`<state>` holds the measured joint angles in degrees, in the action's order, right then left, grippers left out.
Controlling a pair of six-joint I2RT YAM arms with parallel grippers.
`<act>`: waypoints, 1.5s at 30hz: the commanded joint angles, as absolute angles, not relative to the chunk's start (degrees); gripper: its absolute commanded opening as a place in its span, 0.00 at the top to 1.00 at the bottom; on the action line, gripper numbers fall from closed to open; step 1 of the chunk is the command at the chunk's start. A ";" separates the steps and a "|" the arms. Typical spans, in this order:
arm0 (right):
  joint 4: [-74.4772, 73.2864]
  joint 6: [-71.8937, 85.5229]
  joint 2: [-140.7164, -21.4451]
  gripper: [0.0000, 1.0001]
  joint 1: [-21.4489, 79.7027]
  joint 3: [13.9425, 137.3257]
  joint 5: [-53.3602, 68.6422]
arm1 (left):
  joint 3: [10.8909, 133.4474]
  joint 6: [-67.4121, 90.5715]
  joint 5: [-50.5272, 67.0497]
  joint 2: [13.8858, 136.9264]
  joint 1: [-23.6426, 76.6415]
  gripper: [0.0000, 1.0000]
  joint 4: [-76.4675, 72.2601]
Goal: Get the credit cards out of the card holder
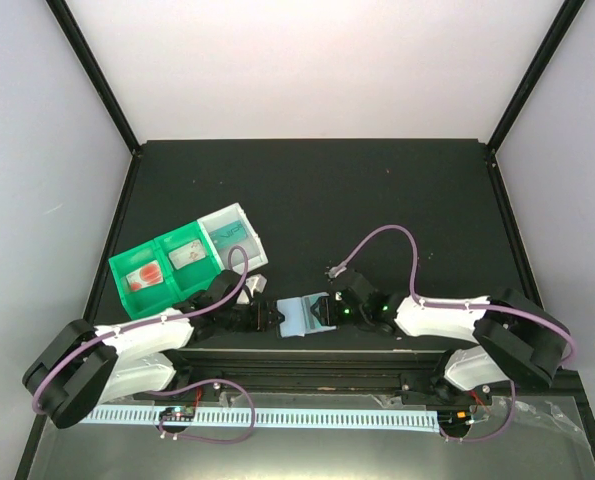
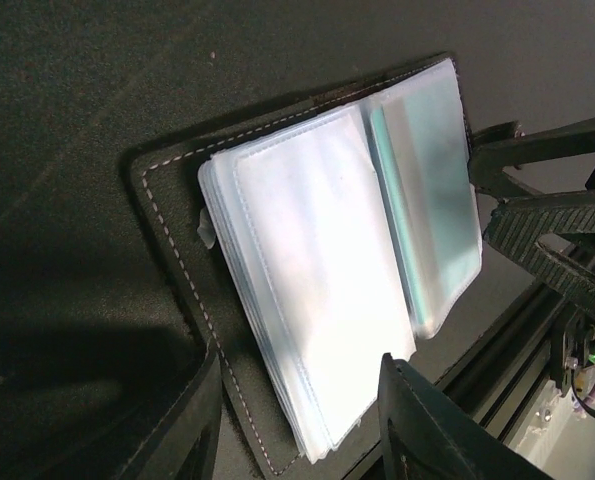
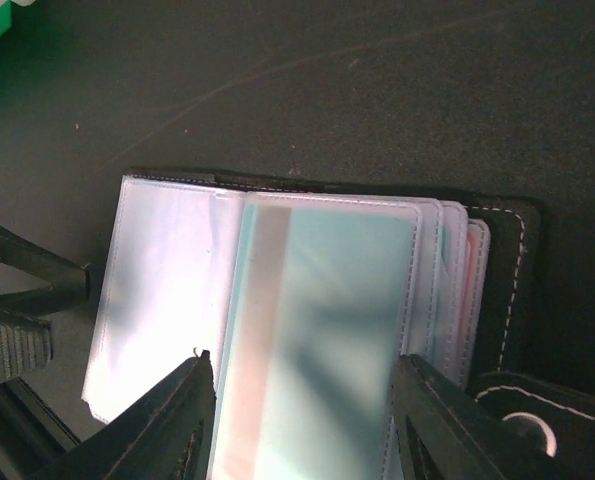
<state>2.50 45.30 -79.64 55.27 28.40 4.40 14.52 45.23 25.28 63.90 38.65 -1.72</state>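
Closest in the left wrist view stood the left gripper [image 2: 297,405], its jaws part-way apart with the near edge of the card holder [image 2: 317,260] between them; whether they pinched it could not be told. From above, a green tray [image 1: 135,300] sat far left on the black table [image 1: 377,200], a whitish card [image 1: 147,274] with reddish print lying in its left compartment, and a white bin [image 1: 222,211] touched the tray's right end. Right of these, the holder lay open near the table's near edge, its black stitched cover down and its pale-blue sleeves up, directly between the two grippers. A teal card [image 3: 327,340] with a pale stripe sat inside the top right-hand sleeve. The right gripper [image 3: 302,400] straddled that sleeve, jaws part-way apart; whether they gripped it could not be told.
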 commanded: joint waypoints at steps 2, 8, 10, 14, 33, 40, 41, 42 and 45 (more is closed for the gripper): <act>4.18 45.31 -81.41 0.51 55.46 28.65 5.44 | 14.50 45.49 25.29 64.58 38.97 0.55 -3.51; 7.39 45.75 -80.86 0.51 55.45 27.64 7.89 | 14.58 45.64 25.24 65.11 38.92 0.57 -3.90; 8.21 45.90 -80.37 0.51 55.46 27.51 8.52 | 14.50 45.62 25.36 65.10 38.93 0.57 -3.87; 8.68 46.01 -79.19 0.51 55.46 27.51 9.17 | 14.50 45.67 25.29 65.11 38.95 0.57 -3.87; 13.17 46.27 -78.49 0.51 55.55 27.98 15.01 | 14.59 45.79 25.88 66.30 38.98 0.57 -4.60; 13.34 45.97 -78.42 0.51 55.55 28.74 16.32 | 14.72 45.91 25.93 66.11 39.01 0.57 -4.62; 13.28 45.92 -78.40 0.51 55.55 28.81 16.42 | 14.76 45.95 25.93 66.17 38.96 0.57 -4.65; 13.27 45.96 -78.32 0.51 55.55 28.83 16.58 | 14.76 45.90 25.91 66.18 38.96 0.57 -4.66; 13.14 45.88 -78.31 0.51 55.54 29.00 17.08 | 15.02 45.88 25.95 66.47 38.94 0.57 -4.66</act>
